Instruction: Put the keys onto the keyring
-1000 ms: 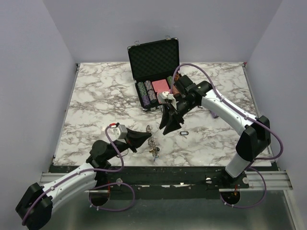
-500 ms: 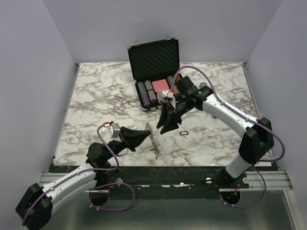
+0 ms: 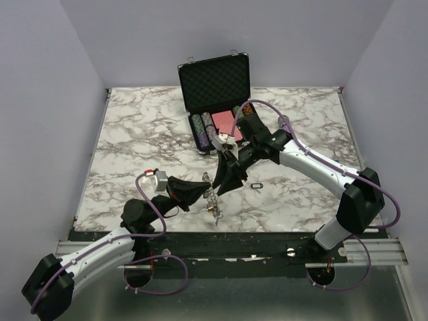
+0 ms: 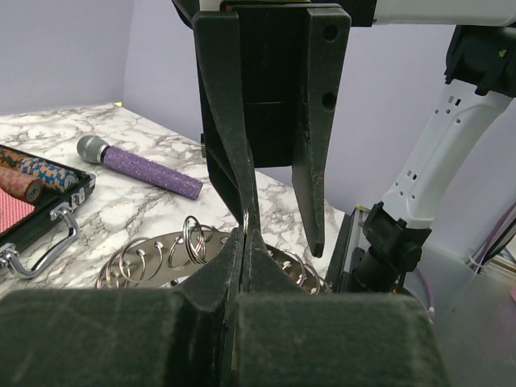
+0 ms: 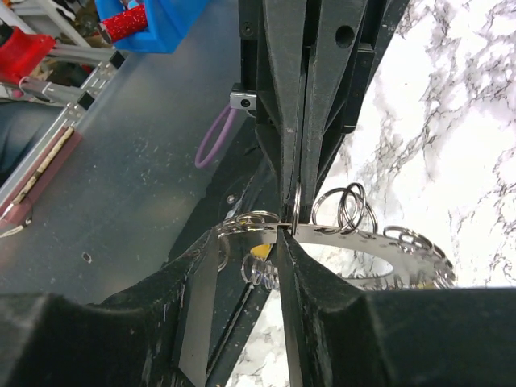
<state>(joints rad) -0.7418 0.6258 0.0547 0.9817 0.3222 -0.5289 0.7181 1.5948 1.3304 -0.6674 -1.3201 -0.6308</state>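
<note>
The keyring point(image 3: 212, 198), a flat silver ring fringed with small split rings, is held up near the table's front edge. My left gripper point(image 3: 206, 186) is shut on one of those small rings point(image 4: 244, 228). My right gripper point(image 3: 221, 188) comes from the far side, its jaws open. In the right wrist view its fingers point(image 5: 202, 300) straddle the keyring's rim point(image 5: 251, 232). A key with a yellow head point(image 5: 260, 251) hangs under the keyring. A small black key point(image 3: 257, 185) tag lies on the marble to the right. The left gripper's fingers point(image 5: 300, 121) hide part of the rim.
An open black chip case point(image 3: 215, 83) with rows of chips stands behind the grippers. A purple microphone point(image 4: 142, 167) lies on the marble table point(image 3: 134, 140) behind the right arm. The table's front edge and a metal rail point(image 3: 200, 249) run just below the keyring.
My left gripper lifted and turned the keyring, then stayed still. My right gripper moved left and down until its fingers came around the keyring's rim, and its jaws narrowed a little.
</note>
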